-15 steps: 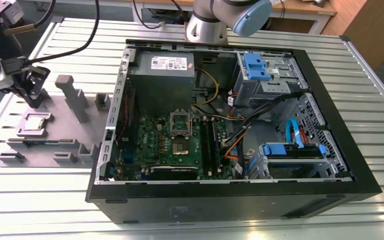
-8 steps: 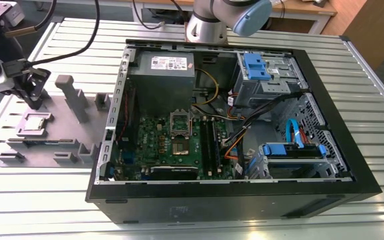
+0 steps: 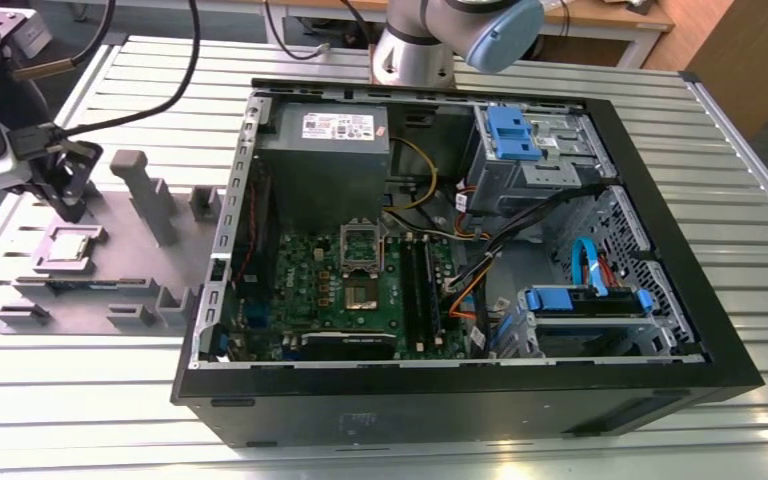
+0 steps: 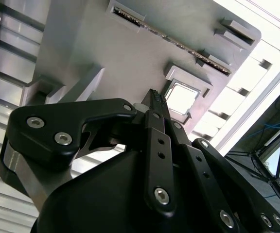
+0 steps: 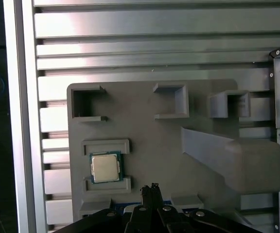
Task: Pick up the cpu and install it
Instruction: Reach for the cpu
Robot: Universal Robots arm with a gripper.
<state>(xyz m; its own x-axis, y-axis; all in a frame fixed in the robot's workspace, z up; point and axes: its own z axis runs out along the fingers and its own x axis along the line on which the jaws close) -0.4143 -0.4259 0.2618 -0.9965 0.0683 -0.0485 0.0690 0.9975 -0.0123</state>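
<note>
"Silvery-grey metal with a thin green rim — where is the cpu (image 5: 106, 166) found?"

"It is seen lying flat in a shallow seat on the lilac-grey holder plate (image 5: 149, 141), near the plate's edge that is turned away from the computer case (image 3: 464, 400). It is framed by two low lips (image 5: 106, 146) on opposite sides. The plate is set on the slatted metal table (image 3: 91, 380), toward the table's edge at the exterior view's left."

"And the gripper (image 5: 149, 187)?"

"It is held above the plate, near the cpu and apart from it. The jaws are drawn together, tip against tip in both wrist views, and nothing is gripped."

"How is the cpu judged to handle?"

"Light, stiff and thin, it is thought — fragile underneath, with a smooth top that could slip. It would best be taken by the two edges left free by the lips, and kept level."

"What is counted?"

"One cpu, one gripper, one holder plate, one case. On the plate, three open-sided bracket blocks (image 5: 181, 99) are lined along one edge, and one tall slanted post (image 5: 237, 160) is set nearer the case. One socket (image 3: 361, 292) is made out on the board inside the case; its frame appears lifted."
</note>
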